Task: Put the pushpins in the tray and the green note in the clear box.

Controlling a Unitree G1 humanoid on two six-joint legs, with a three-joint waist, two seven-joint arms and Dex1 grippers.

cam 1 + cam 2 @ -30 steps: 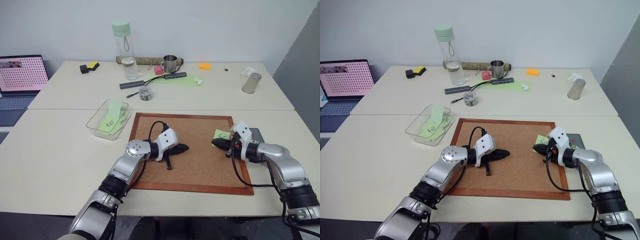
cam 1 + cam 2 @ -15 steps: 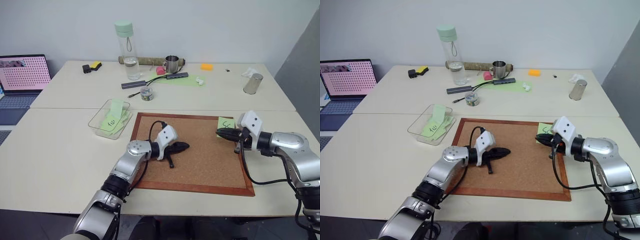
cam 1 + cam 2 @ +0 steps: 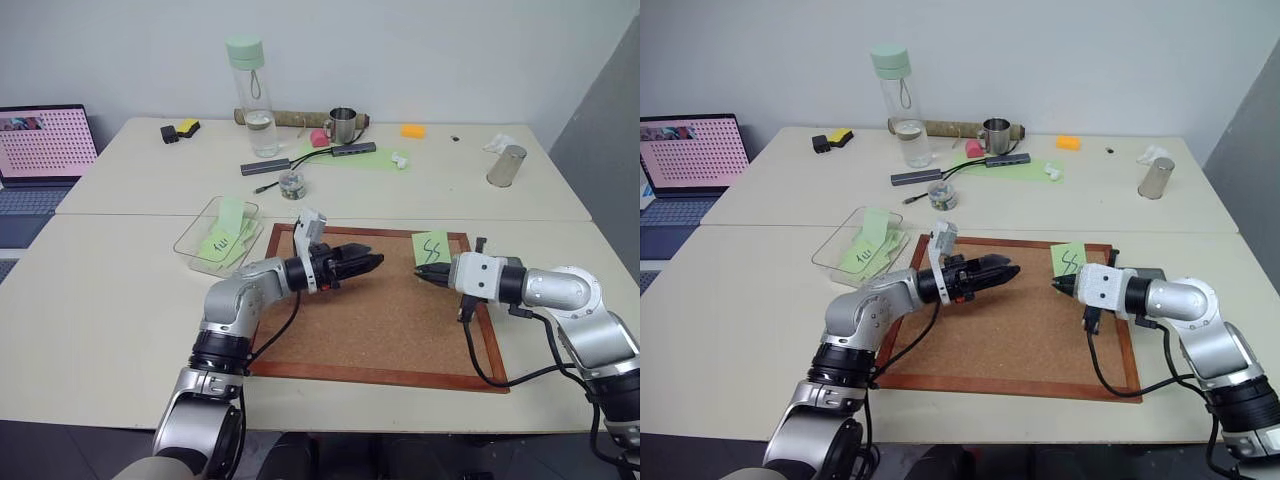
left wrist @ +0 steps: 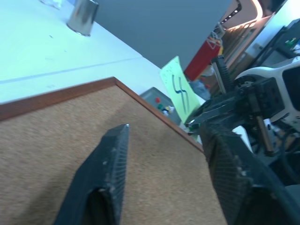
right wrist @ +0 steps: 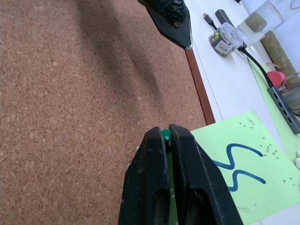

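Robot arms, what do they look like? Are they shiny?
Yes! Both arms are rounded silver-grey metal with black rings at the joints. Each wrist wears a white block, and a black cable loops off it. The left gripper and the right gripper each have two black pointed fingers with a bumpy, ridged inner face.

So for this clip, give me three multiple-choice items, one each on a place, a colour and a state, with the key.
1. Where is the green note?
A. in the clear box
B. held up over the cork board
C. flat on the tray

2. What colour is the pin head between the right gripper's jaws?
A. green
B. red
C. white

3. How do the left gripper's jaws stand?
A. shut on the note
B. shut on nothing
C. open

Key: B, the note stands upright at the right gripper; A, a green head shows there; C, there is a gap between the jaws.
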